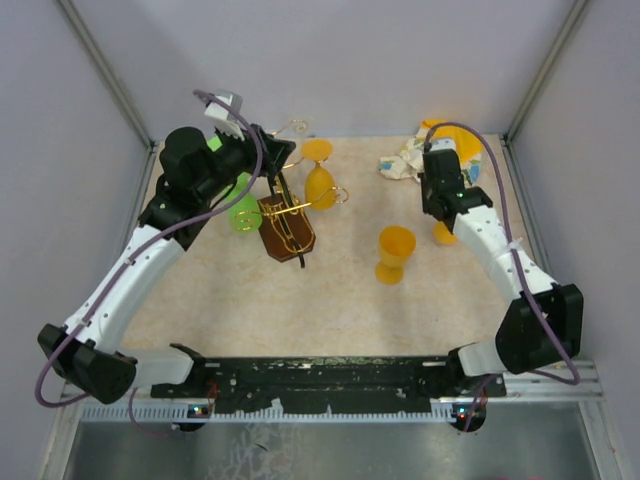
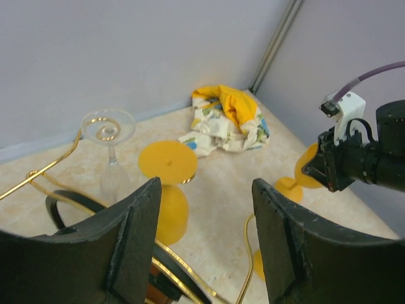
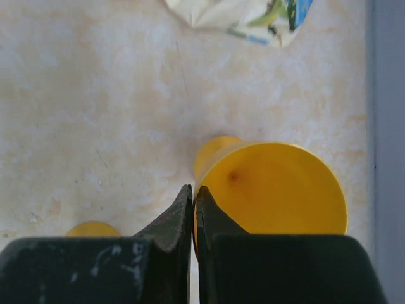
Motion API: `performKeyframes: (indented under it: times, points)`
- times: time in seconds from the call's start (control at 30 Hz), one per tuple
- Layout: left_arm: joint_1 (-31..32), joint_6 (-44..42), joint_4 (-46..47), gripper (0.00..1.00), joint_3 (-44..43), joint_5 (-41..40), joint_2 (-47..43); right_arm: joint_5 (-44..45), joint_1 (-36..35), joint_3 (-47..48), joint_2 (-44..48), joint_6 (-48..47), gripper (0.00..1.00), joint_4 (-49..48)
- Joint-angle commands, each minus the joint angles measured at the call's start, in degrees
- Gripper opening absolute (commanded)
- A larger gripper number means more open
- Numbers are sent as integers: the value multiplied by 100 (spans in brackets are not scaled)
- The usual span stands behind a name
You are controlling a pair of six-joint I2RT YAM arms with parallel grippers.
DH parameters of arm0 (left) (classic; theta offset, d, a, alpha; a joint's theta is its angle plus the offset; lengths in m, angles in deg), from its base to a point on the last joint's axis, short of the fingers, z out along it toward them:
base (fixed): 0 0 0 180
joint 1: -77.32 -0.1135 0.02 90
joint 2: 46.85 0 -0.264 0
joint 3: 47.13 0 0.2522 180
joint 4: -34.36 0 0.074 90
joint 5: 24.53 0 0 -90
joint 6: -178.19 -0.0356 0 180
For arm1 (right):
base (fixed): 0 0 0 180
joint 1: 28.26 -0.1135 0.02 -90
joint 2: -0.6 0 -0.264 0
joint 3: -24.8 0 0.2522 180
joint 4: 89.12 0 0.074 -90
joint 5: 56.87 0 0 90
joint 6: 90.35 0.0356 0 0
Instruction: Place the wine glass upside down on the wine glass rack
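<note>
The right pincer (image 3: 193, 190) is closed tight, its tips pressed together right at the rim of a yellow goblet (image 3: 278, 190). I can't tell whether the thin wall is caught between them. That goblet stands at the right of the overhead view, just below the cloth (image 2: 224, 120) in the upper right corner. The rack (image 1: 285, 225) sits well apart from it, left of centre on the desk (image 1: 300, 290). An orange goblet (image 2: 168, 161) and a clear glass (image 2: 109, 130) hang on it foot up. The left pincer (image 2: 204, 190) hovers over the rack, its fingers spread, gripping nothing. A green goblet (image 1: 243, 212) is just left of the rack.
</note>
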Motion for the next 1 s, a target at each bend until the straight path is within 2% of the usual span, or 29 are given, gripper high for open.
performKeyframes:
  times: [0.0,0.07,0.13,0.3,0.47,0.67,0.83,0.97]
  points:
    - [-90,826,-460,66,-840,-12,397,-29,39,1238,34,-330,0,-47]
    - [-173,1371,-744,66,-1285,160,785,-124,-18,1749,46,-444,0,-83]
    - [-286,1974,-724,66,-1516,666,1019,-109,-210,2031,98,-641,0,-300]
    - [-624,3604,130,65,-1310,1295,1140,241,-1249,1943,440,-1696,0,-1739]
    - [-965,4892,246,64,-1218,1148,1018,-139,-1802,1466,825,-2152,0,-3331]
    - [-1220,6551,774,63,-659,1120,717,71,-2823,730,849,-3405,0,-5360]
    - [-1264,7945,1742,58,182,1032,365,-203,-3201,327,615,-3652,0,-6361]
    - [-1266,8327,1968,57,337,946,238,-420,-3516,115,375,-3882,0,-7129]
